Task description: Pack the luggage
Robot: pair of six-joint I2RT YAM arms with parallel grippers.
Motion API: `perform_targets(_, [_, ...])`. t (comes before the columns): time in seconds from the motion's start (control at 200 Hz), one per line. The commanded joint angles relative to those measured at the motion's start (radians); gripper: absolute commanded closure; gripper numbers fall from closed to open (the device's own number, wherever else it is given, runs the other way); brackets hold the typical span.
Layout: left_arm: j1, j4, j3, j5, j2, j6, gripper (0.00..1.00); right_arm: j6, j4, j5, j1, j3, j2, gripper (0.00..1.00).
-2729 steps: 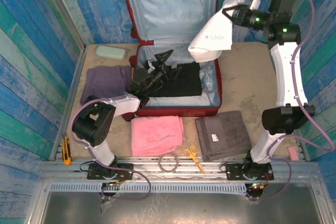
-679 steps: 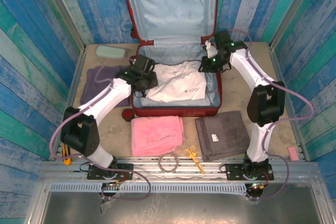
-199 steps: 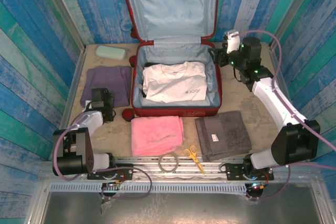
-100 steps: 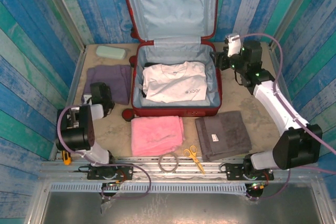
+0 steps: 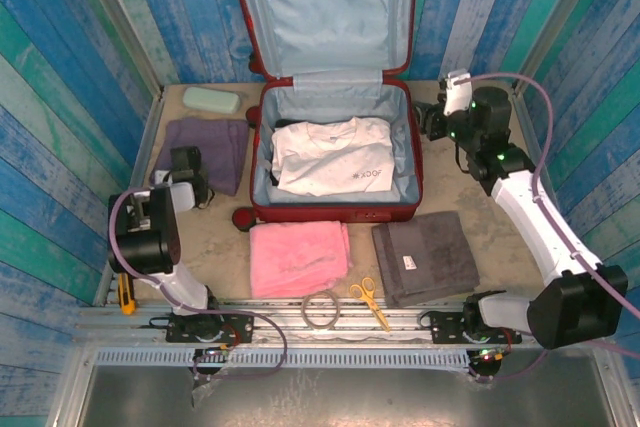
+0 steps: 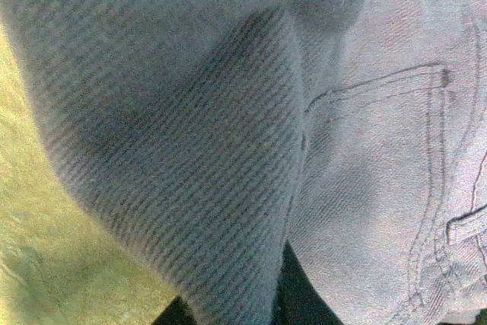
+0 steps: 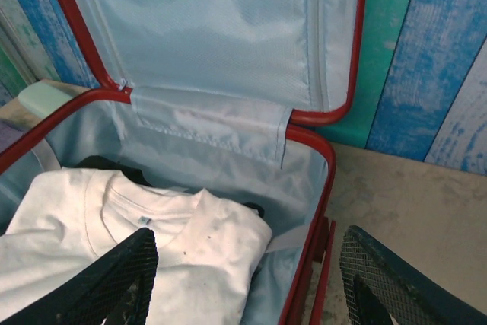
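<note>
The red luggage (image 5: 335,213) lies open mid-table, its pale blue lid (image 5: 330,7) propped against the back wall. A white T-shirt (image 5: 335,157) rests inside on a black garment (image 7: 99,164). My right gripper (image 5: 432,121) hovers open just off the luggage's right rim (image 7: 323,154), to the right of the T-shirt, holding nothing. My left gripper (image 5: 190,169) sits at the near edge of folded purple-grey jeans (image 5: 210,142). In the left wrist view a fold of the jeans (image 6: 228,150) covers the fingers except for dark tips at the bottom.
A pink towel (image 5: 298,257) and a grey towel (image 5: 425,257) lie in front of the luggage, with orange scissors (image 5: 370,302) and a cord ring (image 5: 322,307) near the front rail. A mint case (image 5: 212,99) sits back left. A yellow cutter (image 5: 126,287) lies front left.
The T-shirt went into the luggage over the black garment. Since then my left gripper has moved left and down onto the jeans, and my right gripper has drawn back to the right.
</note>
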Motion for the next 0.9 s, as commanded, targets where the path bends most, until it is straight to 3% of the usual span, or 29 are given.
perform_targets(0.0, [0.014, -0.127, 0.069, -0.126, -0.13, 0.176, 1.0, 0.003, 0.031, 0.019, -0.004, -0.031, -0.03, 0.35])
perform_targets(0.235, [0.013, -0.317, 0.285, -0.16, -0.245, 0.441, 1.0, 0.016, 0.028, -0.066, -0.004, -0.004, 0.0, 0.35])
perform_targets(0.466, [0.013, -0.537, 0.595, -0.051, -0.169, 0.649, 1.0, 0.082, 0.044, -0.081, -0.004, 0.036, 0.051, 0.35])
perform_targets(0.896, [-0.021, -0.769, 1.023, 0.094, -0.048, 0.743, 1.0, 0.125, -0.046, -0.101, -0.004, 0.124, 0.157, 0.35])
